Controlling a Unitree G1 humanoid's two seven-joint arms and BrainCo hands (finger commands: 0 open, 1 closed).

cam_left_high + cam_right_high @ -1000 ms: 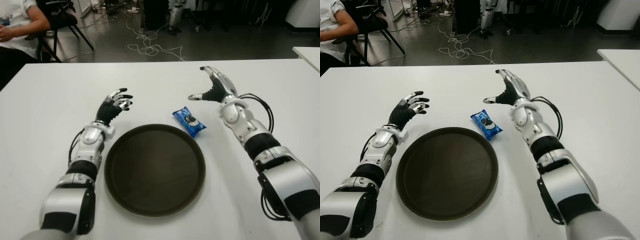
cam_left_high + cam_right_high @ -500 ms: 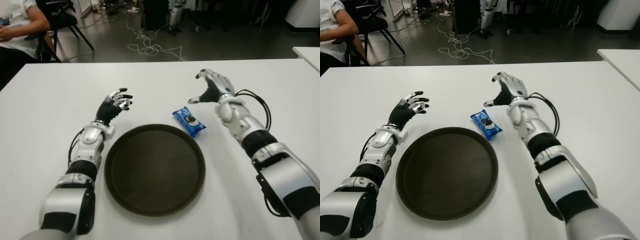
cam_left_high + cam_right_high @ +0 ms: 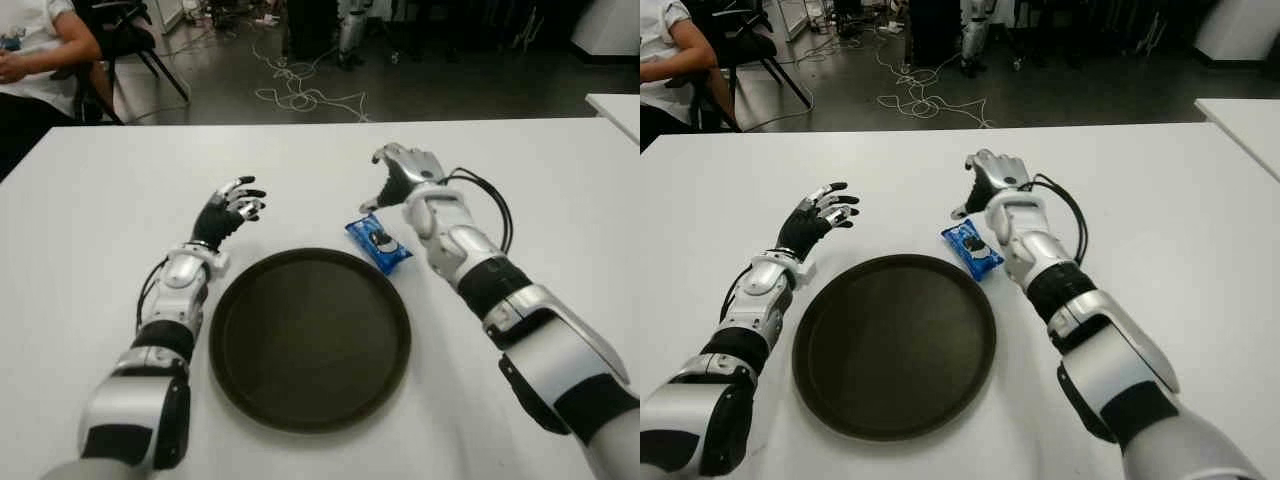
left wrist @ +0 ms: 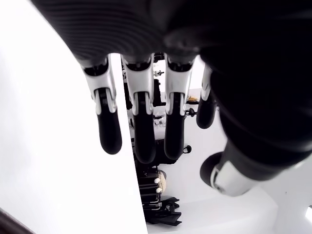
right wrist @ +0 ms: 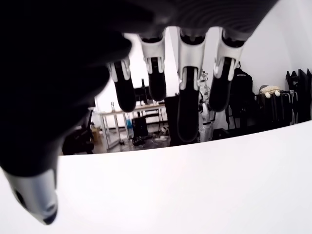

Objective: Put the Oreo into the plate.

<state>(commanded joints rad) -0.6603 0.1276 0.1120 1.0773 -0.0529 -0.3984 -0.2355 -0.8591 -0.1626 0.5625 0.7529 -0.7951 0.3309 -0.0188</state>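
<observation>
A blue Oreo pack (image 3: 379, 243) lies flat on the white table (image 3: 90, 200), just beyond the far right rim of the round dark brown plate (image 3: 309, 338). My right hand (image 3: 395, 178) hovers just beyond the pack, fingers spread and holding nothing. In the right wrist view its fingers (image 5: 187, 97) hang loose over bare table. My left hand (image 3: 232, 208) shows to the left of the plate, beyond its far left rim, fingers relaxed and holding nothing. The plate has nothing in it.
A seated person (image 3: 35, 55) and a chair are beyond the table's far left corner. Cables (image 3: 300, 95) lie on the floor behind the table. Another white table's corner (image 3: 615, 105) shows at the far right.
My right hand has swung left and slightly nearer, from right of the Oreo pack to just beyond it. The pack, the plate and my left hand have not moved.
</observation>
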